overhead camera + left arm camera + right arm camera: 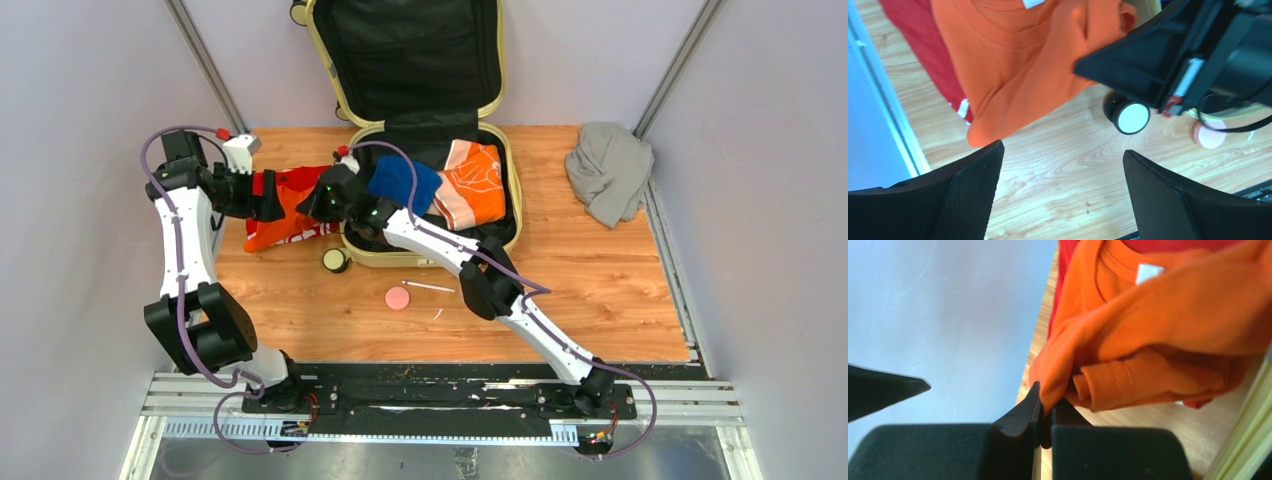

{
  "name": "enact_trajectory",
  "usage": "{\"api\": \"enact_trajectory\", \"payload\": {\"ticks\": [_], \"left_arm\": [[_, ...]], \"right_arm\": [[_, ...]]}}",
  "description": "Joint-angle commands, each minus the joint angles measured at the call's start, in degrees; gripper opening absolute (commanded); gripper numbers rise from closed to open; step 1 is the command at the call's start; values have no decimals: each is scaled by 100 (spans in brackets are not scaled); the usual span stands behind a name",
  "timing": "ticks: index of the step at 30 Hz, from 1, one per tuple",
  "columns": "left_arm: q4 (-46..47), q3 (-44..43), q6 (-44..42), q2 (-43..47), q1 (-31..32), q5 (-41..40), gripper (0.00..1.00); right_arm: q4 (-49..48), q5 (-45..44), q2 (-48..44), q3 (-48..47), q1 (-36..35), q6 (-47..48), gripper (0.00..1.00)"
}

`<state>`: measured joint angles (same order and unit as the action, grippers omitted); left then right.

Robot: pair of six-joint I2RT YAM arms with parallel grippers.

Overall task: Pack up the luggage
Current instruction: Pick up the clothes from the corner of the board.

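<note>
In the top external view, the large pale yellow hard-shell suitcase [385, 259] is lying open at the far middle of the wooden tabletop [600, 290]. Its black-lined lid is leaning up against the back wall, and a folded blue cloth [402, 183] and an orange-and-white printed garment [472, 185] are resting in its base. A bright orange T-shirt [290, 222] is lying outside the suitcase's left rim on top of a red cloth [268, 184]. The left gripper [275, 200] and the right gripper [308, 208] are both meeting over this bundle. A crumpled grey cloth [608, 170] is sitting well apart at the far right, while a small pink round disc [397, 298] and a thin white stick [430, 287] are lying in front of the suitcase. In the left wrist view, the left arm's black fingers [968, 195] are standing wide apart over bare wood, gripping nothing. The orange T-shirt is hanging beyond them, and the right gripper's dark wedge is reaching into its folds just above a cream-and-black wheel [1131, 116]. In the right wrist view, the right arm's fingers [1023, 415] are pressing together on a bunched fold of the orange T-shirt, with the suitcase's yellow rim showing at the lower right.
</note>
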<state>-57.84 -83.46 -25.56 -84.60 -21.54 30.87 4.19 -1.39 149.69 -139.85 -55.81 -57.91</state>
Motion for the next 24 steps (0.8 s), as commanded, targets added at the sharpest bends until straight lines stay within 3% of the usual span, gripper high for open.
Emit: {"api": "enact_trajectory", "payload": {"ticks": [1,5,13,19,24], "left_arm": [[-139,-300,43,-22,-298,-152,94],[-93,-250,-109,-108,-309,-391,95],[-87,-53,-93,-484,-305,-326,92],[-48,85,-148,-552,-304,-365,90],[-16,141,-77,-590,-304,-248,90]], "right_arm": [[203,1585,19,-683,354,995,0],[438,2403,-739,452,534,1564,0],[1520,4001,-900,-540,800,2428,0],[1620,4447,-1682,-63,1086,2799,0],[1823,4763,-1977,161,1736,2841,0]]}}
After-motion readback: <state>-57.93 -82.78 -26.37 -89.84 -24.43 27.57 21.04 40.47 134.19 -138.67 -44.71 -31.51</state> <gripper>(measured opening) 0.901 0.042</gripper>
